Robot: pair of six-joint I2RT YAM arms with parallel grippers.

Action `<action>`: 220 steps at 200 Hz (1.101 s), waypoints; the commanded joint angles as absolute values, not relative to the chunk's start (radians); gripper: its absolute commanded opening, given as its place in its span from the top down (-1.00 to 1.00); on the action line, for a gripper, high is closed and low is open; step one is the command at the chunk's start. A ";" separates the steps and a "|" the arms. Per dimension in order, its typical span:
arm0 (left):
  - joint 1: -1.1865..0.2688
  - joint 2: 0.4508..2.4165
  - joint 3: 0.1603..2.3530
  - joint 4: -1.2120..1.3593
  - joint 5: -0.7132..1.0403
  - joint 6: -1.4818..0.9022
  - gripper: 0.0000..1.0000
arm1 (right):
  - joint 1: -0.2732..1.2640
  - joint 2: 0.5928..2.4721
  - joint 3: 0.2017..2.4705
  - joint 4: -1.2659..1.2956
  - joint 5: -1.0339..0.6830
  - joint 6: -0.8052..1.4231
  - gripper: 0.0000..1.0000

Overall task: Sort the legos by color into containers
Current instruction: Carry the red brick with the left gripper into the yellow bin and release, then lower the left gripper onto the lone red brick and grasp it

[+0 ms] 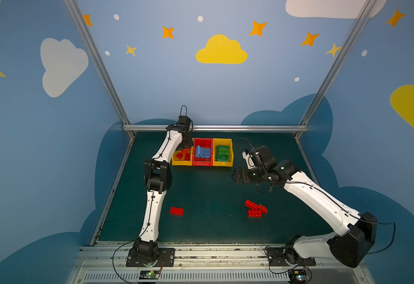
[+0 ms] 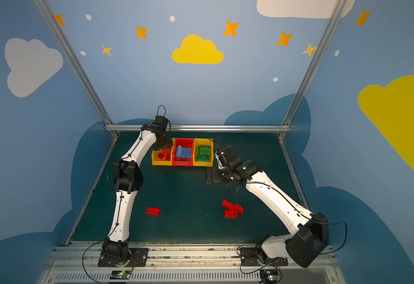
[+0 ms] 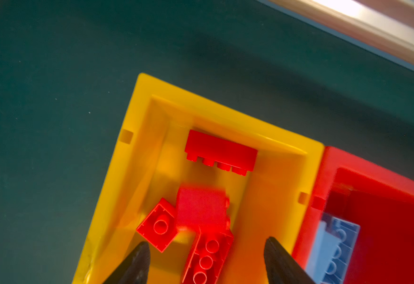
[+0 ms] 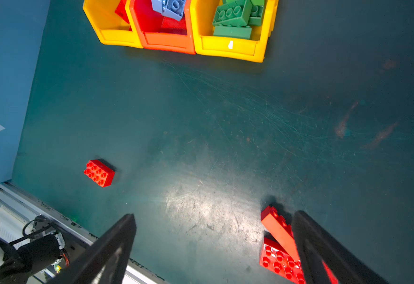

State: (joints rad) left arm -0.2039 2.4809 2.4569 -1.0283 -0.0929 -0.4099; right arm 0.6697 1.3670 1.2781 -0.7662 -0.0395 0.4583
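L fingers [image 3: 137, 263], spread & empty, hang over the containers' [image 1: 202, 163] left yellow bin [image 3: 137, 110] w/ a blurred red lego [image 3: 201, 209] below; R fingers [image 4: 112, 246], spread too, hover closest to the three red legos [image 1: 255, 209] on the table [image 1: 213, 191], well in front of containers.

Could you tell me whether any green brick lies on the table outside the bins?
No: the loose bricks on the table are all red, and the green bricks sit inside a yellow bin.
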 commanded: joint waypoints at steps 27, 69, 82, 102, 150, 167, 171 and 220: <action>-0.209 2.296 2.245 -0.983 -0.077 -0.402 -0.57 | 0.672 1.369 1.300 -0.774 -0.091 0.454 -0.94; -0.235 2.048 1.865 -0.831 -0.083 -0.453 -0.70 | 0.682 1.307 1.245 -0.768 -0.096 0.462 -0.94; -0.249 1.967 1.747 -0.793 -0.098 -0.493 -0.73 | 0.688 1.288 1.225 -0.764 -0.097 0.465 -0.94; -0.275 1.856 1.564 -0.735 -0.110 -0.560 -0.77 | 0.701 1.262 1.191 -0.746 -0.098 0.473 -0.94; -0.361 1.574 1.199 -0.685 -0.210 -0.648 -0.85 | 0.762 1.208 1.119 -0.700 -0.094 0.502 -0.94; -0.392 1.479 1.097 -0.694 -0.238 -0.667 -0.91 | 0.782 1.197 1.096 -0.696 -0.083 0.510 -0.94; -0.400 1.458 1.070 -0.697 -0.244 -0.669 -0.93 | 0.788 1.194 1.092 -0.697 -0.082 0.512 -0.94; -0.506 1.233 0.799 -0.724 -0.268 -0.756 -0.99 | 0.868 1.148 1.024 -0.687 -0.033 0.563 -0.94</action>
